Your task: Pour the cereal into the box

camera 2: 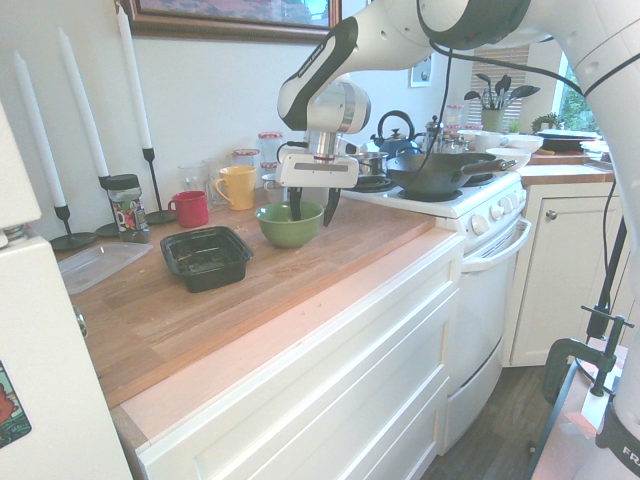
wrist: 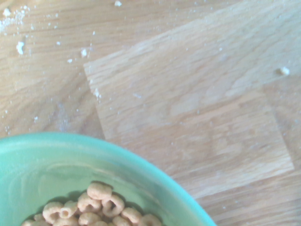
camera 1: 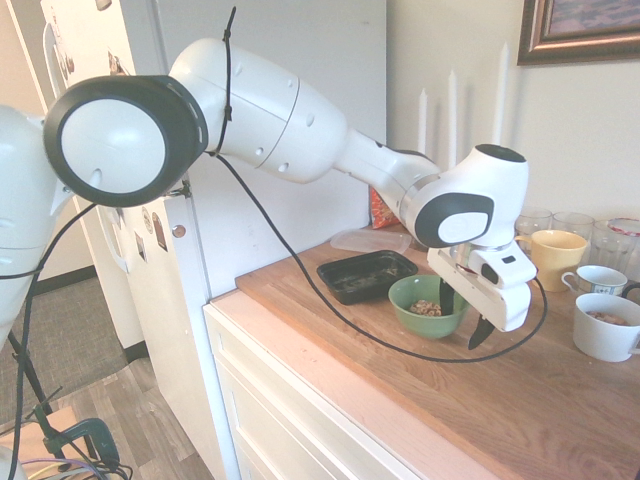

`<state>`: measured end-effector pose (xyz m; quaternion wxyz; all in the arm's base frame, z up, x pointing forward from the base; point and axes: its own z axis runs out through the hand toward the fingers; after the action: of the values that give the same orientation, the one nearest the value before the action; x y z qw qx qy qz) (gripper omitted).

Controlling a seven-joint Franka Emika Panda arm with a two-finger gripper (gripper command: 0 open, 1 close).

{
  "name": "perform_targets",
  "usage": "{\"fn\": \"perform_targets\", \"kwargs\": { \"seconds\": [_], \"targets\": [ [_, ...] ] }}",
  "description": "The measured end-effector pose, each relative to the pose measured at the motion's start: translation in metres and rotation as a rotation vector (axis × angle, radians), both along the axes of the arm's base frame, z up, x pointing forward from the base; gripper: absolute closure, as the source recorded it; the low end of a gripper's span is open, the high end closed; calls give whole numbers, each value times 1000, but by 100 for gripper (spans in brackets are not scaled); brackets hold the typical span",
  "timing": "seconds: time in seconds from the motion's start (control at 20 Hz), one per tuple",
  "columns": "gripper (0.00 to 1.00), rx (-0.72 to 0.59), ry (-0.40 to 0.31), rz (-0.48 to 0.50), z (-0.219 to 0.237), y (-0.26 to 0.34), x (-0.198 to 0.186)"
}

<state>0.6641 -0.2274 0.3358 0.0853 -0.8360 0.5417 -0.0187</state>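
The cereal is a small heap of tan rings in the bottom of a round green bowl on the wooden counter; the wrist view shows the cereal close up inside the bowl's rim. The box, a shallow black tray, sits empty just beside the bowl, on the fridge side. My gripper points down at the bowl's edge, open. One finger hangs over the bowl's inside and the other outside its wall, so they straddle the rim. From the other side I see the gripper, bowl and box.
A clear plastic lid lies behind the box. Yellow mug, white mugs, red mug, glasses, a spice jar and candles line the wall. A stove with a pan adjoins the counter.
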Motion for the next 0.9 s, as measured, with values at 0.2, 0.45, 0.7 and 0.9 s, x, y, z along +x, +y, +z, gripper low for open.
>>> {"fn": "perform_targets", "kwargs": {
  "seconds": [0.2, 0.45, 0.7, 0.9],
  "targets": [
    [100, 1, 2, 1, 0, 0, 0],
    [100, 1, 2, 3, 0, 2, 1],
    [100, 1, 3, 5, 1, 1, 0],
    [100, -1, -5, 9, 9, 0, 2]
  ]
}}
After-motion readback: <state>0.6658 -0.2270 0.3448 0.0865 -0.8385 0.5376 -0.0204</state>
